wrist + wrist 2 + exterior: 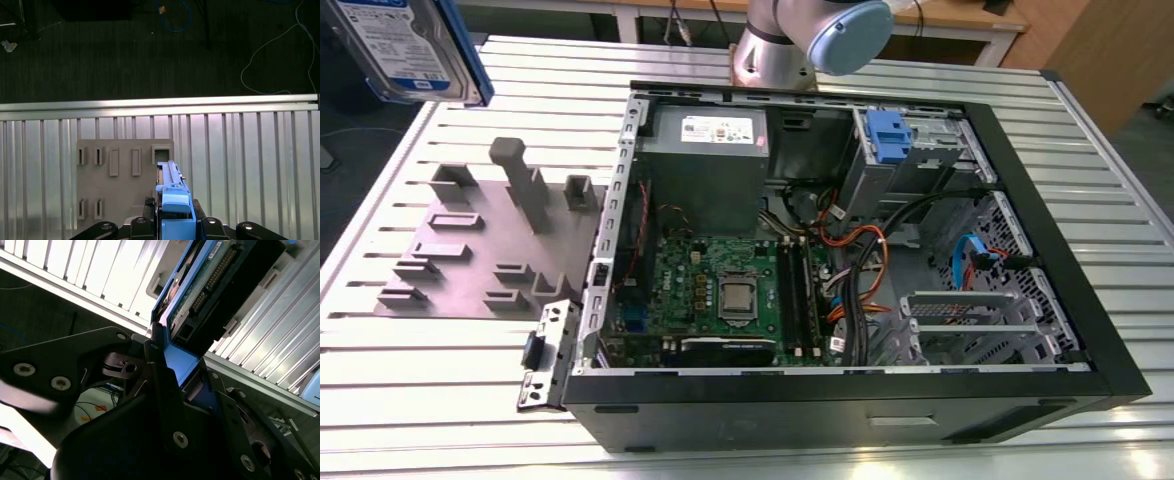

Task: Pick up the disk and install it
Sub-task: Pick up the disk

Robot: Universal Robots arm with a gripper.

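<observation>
The disk (400,45) hangs high at the exterior view's upper left, off the table's corner, its white-and-blue label facing out and a blue rail along its edge. In the second wrist view my gripper (182,367) is shut on the disk (210,285), with black fingers (150,347) clamping the blue carrier end. The first wrist view shows the disk (172,195) edge-on above the grey fixture plate (125,180), held by the gripper (175,222).
An open computer case (1067,300) lies on the slatted metal table (440,400), holding a grey power supply (707,160), a green motherboard (720,290) and a blue carrier (887,135) in a drive bay. The grey fixture plate (480,250) with upright pegs sits beside the case. The arm's base (781,50) stands behind it.
</observation>
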